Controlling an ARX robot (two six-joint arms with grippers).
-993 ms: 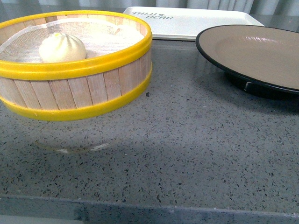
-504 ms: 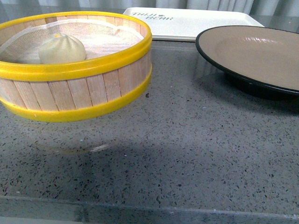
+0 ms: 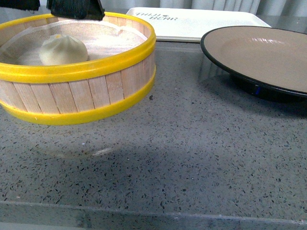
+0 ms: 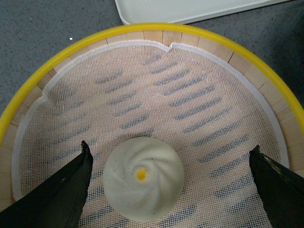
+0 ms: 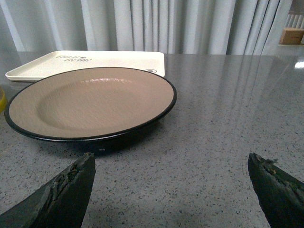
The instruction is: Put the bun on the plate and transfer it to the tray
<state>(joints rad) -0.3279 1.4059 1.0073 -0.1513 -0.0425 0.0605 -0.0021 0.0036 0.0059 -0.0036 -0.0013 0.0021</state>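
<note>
Small round white pleated steamed bun (image 4: pixel 143 178) sits on mesh (image 4: pixel 190 95) inside yellow-rimmed wooden steamer basket (image 4: pixel 280 95). Our left gripper (image 4: pixel 171 151) hovers over it, jaws wide, empty. We judge the bun light, soft, dentable: pinch gently at its lower flanks. Our right gripper (image 5: pixel 171 159) is likewise wide, empty.

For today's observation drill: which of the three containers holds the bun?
The yellow-rimmed wooden steamer basket: the bun sits inside it; plate and tray hold none.
</note>
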